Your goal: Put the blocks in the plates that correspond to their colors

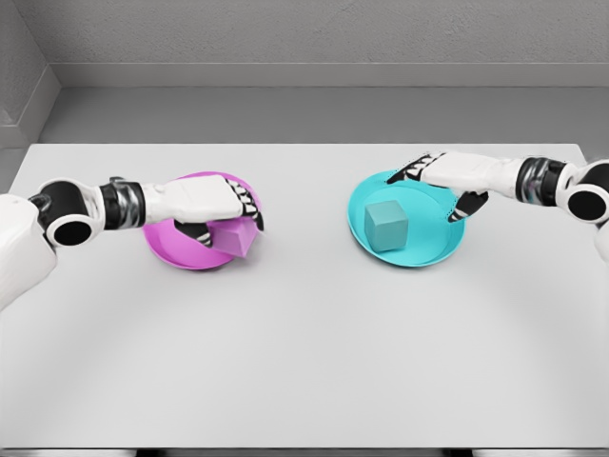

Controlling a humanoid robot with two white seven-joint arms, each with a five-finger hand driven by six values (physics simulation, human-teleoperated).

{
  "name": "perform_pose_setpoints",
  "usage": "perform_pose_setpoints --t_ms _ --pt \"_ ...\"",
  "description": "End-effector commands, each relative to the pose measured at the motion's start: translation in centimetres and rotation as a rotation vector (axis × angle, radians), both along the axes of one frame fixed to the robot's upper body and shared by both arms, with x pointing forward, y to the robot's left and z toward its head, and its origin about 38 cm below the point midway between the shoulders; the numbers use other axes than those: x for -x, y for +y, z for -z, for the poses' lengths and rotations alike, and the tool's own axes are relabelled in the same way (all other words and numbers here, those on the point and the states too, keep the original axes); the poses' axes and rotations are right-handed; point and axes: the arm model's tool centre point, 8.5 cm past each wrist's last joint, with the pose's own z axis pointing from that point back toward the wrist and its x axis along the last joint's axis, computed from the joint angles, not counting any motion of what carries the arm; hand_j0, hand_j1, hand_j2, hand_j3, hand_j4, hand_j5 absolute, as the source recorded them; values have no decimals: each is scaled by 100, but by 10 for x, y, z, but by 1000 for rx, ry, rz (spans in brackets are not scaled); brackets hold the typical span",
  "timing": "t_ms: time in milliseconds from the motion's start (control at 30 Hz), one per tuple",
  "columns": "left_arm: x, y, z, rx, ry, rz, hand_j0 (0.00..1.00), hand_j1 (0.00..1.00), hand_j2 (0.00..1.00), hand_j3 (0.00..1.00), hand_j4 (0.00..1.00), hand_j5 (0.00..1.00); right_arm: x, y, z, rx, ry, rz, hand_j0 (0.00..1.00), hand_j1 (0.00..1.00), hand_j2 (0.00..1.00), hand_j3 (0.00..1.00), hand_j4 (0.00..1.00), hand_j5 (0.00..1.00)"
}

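I'm on the head camera, looking down at the white table (304, 362), whose bare near half stretches toward me. Moving up to mid-table on my left — the left arm comes in low from the left edge, its forearm running nearly level across to the magenta plate (166, 249). The left hand (217, 211) sits palm-down over that plate, fingers curled down around the top of the purple block (236, 238); I read that as a grasp from above, the block tilted a little and sitting at the plate's near right rim, though I can't tell whether it rests on the plate or is held just clear of it. Across on my right, the cyan plate (419, 252) holds the teal block (385, 226), which stands flat and upright in the left part of the dish, untouched by anything. The right arm reaches in from the right edge, slightly farther back, forearm angled gently down toward the plate's far right rim. The right hand (447, 183) hovers there with fingers loosely spread and nothing in them — thumb hanging down over the rim, apart from the teal block. Beyond both plates the table ends at a strip of grey floor, with a grey wall (304, 38) farther back.
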Motion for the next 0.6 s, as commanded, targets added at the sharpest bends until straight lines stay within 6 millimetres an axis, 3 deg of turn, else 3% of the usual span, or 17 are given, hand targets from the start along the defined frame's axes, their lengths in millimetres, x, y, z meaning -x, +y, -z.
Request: perform_pose_setpoints --t_ms 0,133,233,400,433,467,567 --pt "-4 17 -5 6 -2 -43 69 69 69 69 69 69 -4 -39 -36 -33 -77 90 100 100 100 100 100 100" --pt "-9 35 -5 -5 4 -87 69 69 69 69 69 69 2 -75 -50 -85 -120 180 100 100 100 100 100 100" --pt "-12 52 -2 -17 15 -132 70 70 70 70 70 70 10 -93 -48 -128 -129 235 100 100 100 100 100 100" --pt "-15 63 -2 -19 19 -165 71 71 71 71 71 71 29 -128 -36 -193 -133 341 100 100 100 100 100 100" --pt "-15 64 -2 -15 16 -166 81 81 81 81 81 81 33 -132 -31 -198 -126 353 100 100 100 100 100 100" --pt "-16 64 -3 6 22 -172 100 100 100 100 100 100 36 -136 -27 -203 -122 365 100 100 100 100 100 100" --pt "-16 65 -3 38 39 -181 100 100 100 100 100 100 45 -147 -20 -218 -114 399 100 100 100 100 100 100"
